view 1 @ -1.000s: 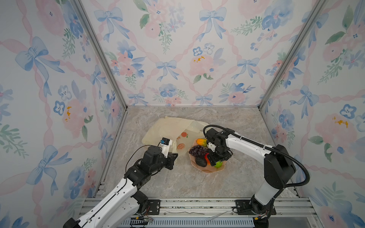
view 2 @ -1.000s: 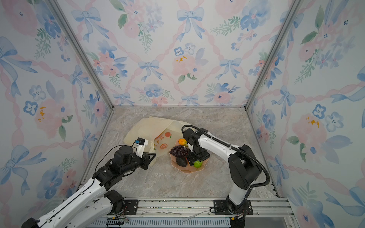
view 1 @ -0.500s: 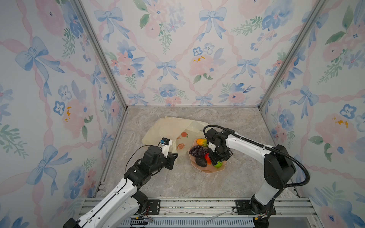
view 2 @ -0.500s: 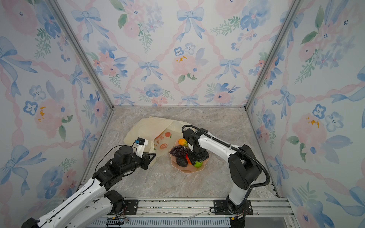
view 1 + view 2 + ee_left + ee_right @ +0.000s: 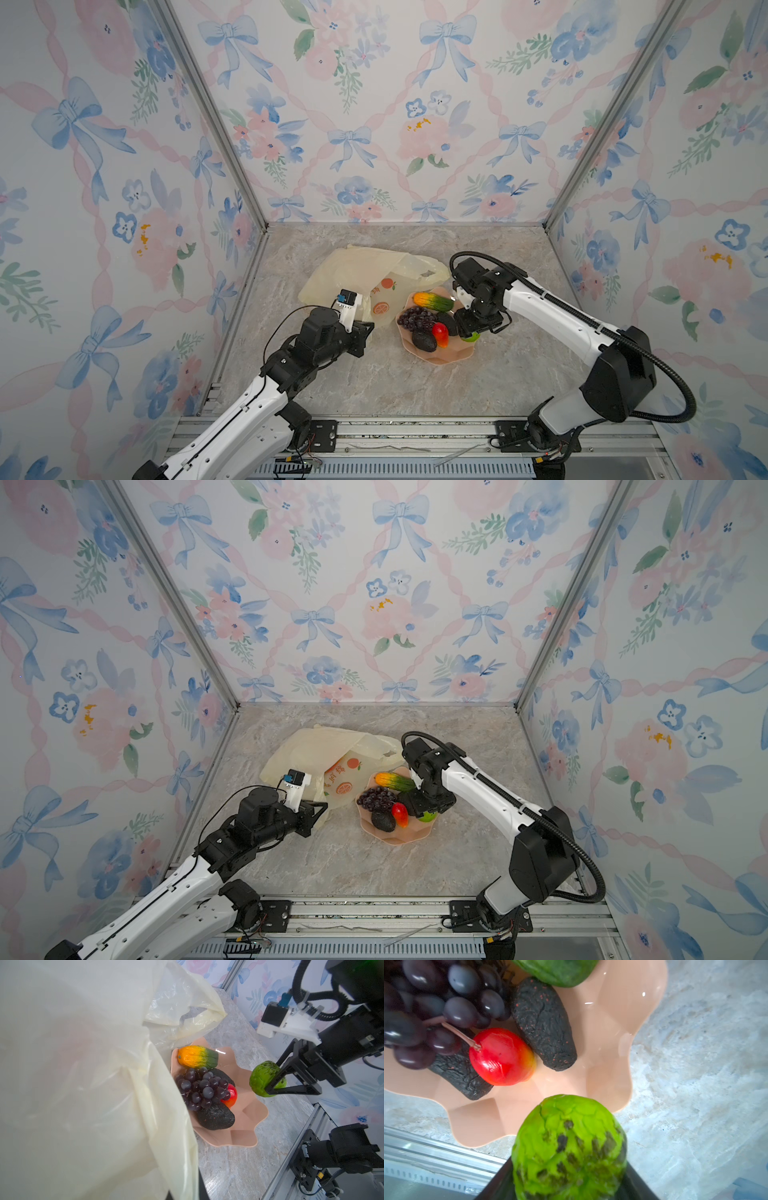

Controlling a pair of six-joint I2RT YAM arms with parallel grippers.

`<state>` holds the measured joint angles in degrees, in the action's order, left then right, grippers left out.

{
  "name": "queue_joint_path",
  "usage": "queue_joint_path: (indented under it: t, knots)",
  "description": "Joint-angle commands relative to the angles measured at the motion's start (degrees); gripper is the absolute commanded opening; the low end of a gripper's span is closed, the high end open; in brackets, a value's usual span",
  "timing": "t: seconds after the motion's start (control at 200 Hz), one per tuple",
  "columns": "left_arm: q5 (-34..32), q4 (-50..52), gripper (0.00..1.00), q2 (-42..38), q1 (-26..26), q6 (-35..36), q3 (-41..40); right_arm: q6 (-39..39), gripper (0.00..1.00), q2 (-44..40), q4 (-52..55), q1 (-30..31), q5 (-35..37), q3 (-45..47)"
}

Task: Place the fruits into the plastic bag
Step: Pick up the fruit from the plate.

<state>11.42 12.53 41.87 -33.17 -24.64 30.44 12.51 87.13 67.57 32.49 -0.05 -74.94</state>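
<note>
The pale-yellow plastic bag [image 5: 365, 270] [image 5: 328, 750] lies behind the pink dish [image 5: 455, 356]. My left gripper [image 5: 366, 329] is shut on the bag's near edge, and the film [image 5: 83, 1084] fills the left half of its wrist view. My right gripper [image 5: 471, 332] is shut on the bumpy green ball [image 5: 472, 338] [image 5: 262, 1078] [image 5: 569, 1142], held just above the dish's right rim. In the dish lie the orange-green mango [image 5: 432, 300], purple grape bunch [image 5: 415, 319], red-yellow mango [image 5: 440, 333] and two dark avocados [image 5: 424, 340] [image 5: 544, 1022].
The marble tabletop [image 5: 415, 390] is walled on three sides by flowered panels. An aluminium rail [image 5: 415, 432] with both arm bases runs along the front edge. The bag's loop handle [image 5: 199, 1014] lies against the dish's back rim.
The right gripper has closed round the green ball and raised it a little off the dish, towards the right rim. The left arm and the bag have not moved.
</note>
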Motion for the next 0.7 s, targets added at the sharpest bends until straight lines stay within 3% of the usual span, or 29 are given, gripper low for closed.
queue_joint_path:
  t: [0.0, 0.355, 0.695]
  knots:
    - [0.9, -0.8, 0.00, -0.7, 0.3, -0.1, -0.2, 1.3, 0.62, -3.9, 1.6, -2.8, -5.7, -2.1]
    - [0.8, -0.9, 0.00, -1.6, 0.3, -0.2, -0.4, 13.0, 0.61, -12.8, -12.1, -10.9, -26.7, 1.4]
    - [1.0, -1.1, 0.00, -2.1, 0.4, -0.1, -0.3, 32.8, 0.60, -15.2, -35.4, -12.2, -35.6, 9.9]
